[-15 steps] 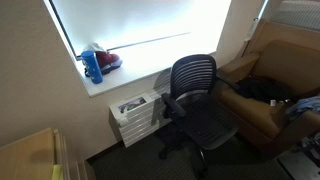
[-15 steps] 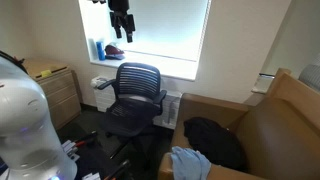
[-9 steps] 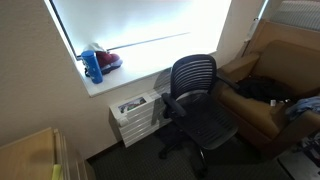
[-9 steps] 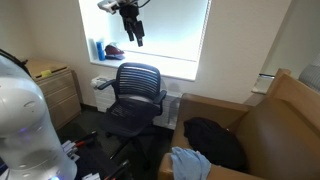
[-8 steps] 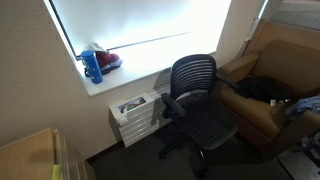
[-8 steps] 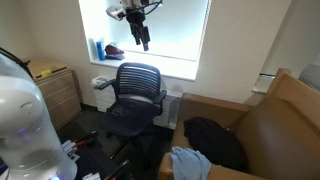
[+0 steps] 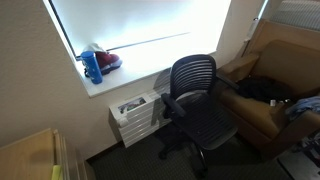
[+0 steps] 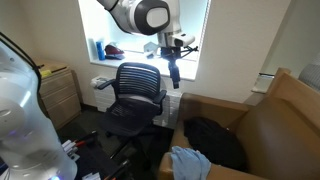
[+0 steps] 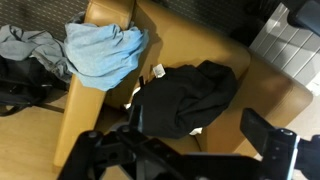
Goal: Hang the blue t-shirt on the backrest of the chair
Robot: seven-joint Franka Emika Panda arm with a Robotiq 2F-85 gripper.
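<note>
The blue t-shirt [image 9: 105,50] lies crumpled on the armrest of a brown armchair [image 9: 200,45]; it also shows in both exterior views [image 8: 190,163] [image 7: 305,108]. The black mesh office chair [image 8: 135,92] [image 7: 195,90] stands in front of the window, its backrest bare. My gripper [image 8: 174,72] hangs in the air to the right of the chair's backrest, high above the armchair. In the wrist view its jaws [image 9: 190,150] are wide apart and hold nothing, with the t-shirt far below and to the upper left.
A black garment [image 9: 185,95] [image 8: 215,140] lies on the armchair seat. A grey garment [image 9: 25,45] lies beside the t-shirt. A blue bottle [image 7: 92,66] and a red object stand on the window sill. A white radiator [image 7: 135,115] stands under the window.
My arm has swung from high up in front of the window to the right and downward, past the chair's backrest, towards the armchair. The chair and clothes have not moved.
</note>
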